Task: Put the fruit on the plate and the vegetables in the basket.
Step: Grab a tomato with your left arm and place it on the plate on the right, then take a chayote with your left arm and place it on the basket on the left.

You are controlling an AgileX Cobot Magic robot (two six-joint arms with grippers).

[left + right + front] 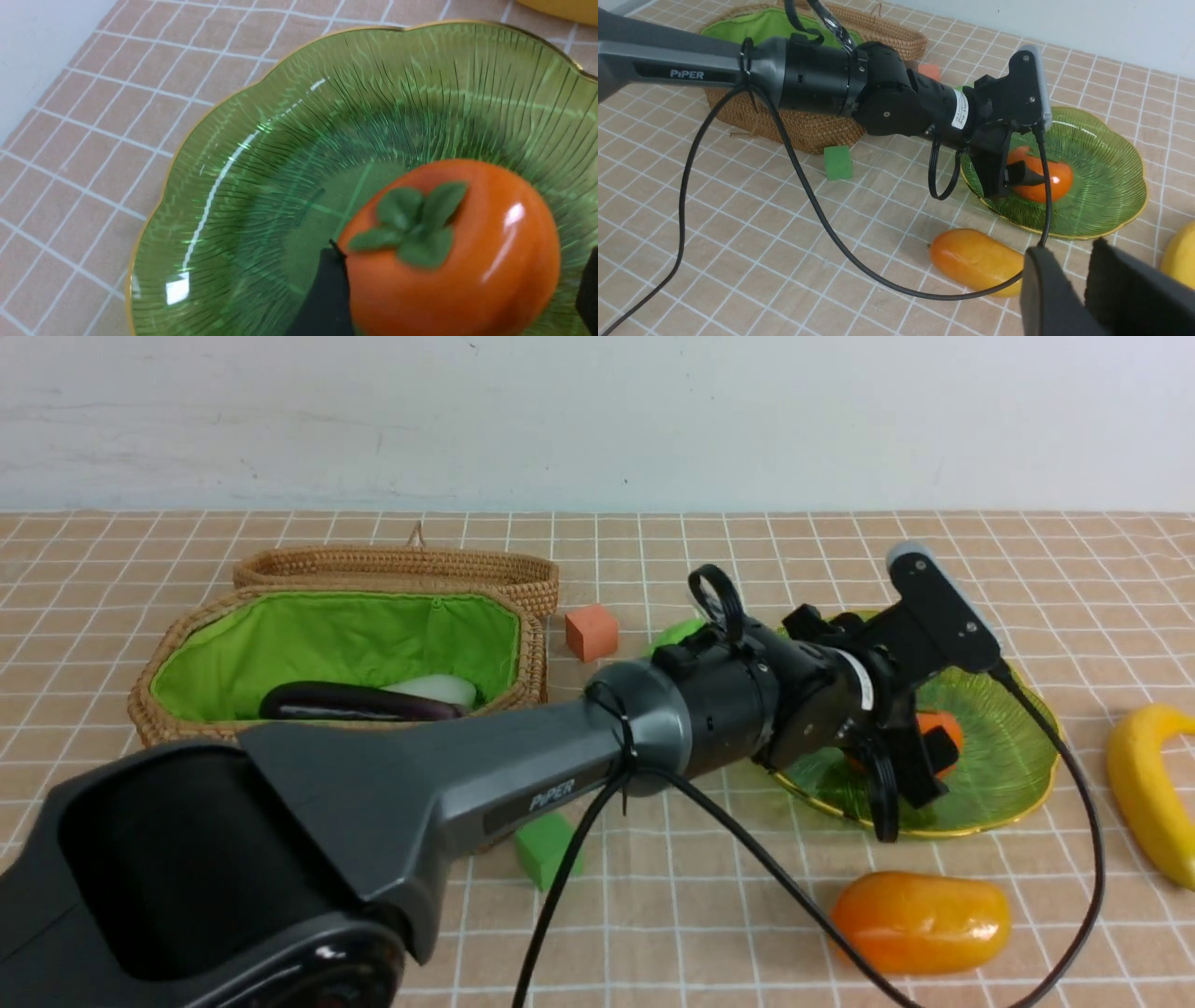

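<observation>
One fruit of three plated: persimmon (467, 242) on the plate (261, 154), your left tool (460, 298) spread around it. Mango (920, 919), banana (1148, 784) on tabletop (672, 933), pending. Eggplant (359, 702), radish (439, 689) in basket (534, 658); carrot unseen, probable gourd (677, 633) part-hidden behind your left arm (448, 793). Right tool (1085, 284): narrowly parted, empty.

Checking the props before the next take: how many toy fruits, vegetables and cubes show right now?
Fruits: 3 (persimmon, mango, banana)
Vegetables: 2 (eggplant, white radish)
Cubes: 2 (orange cube, green cube)
Total: 7
A green shape behind the left arm is too hidden to count.
</observation>
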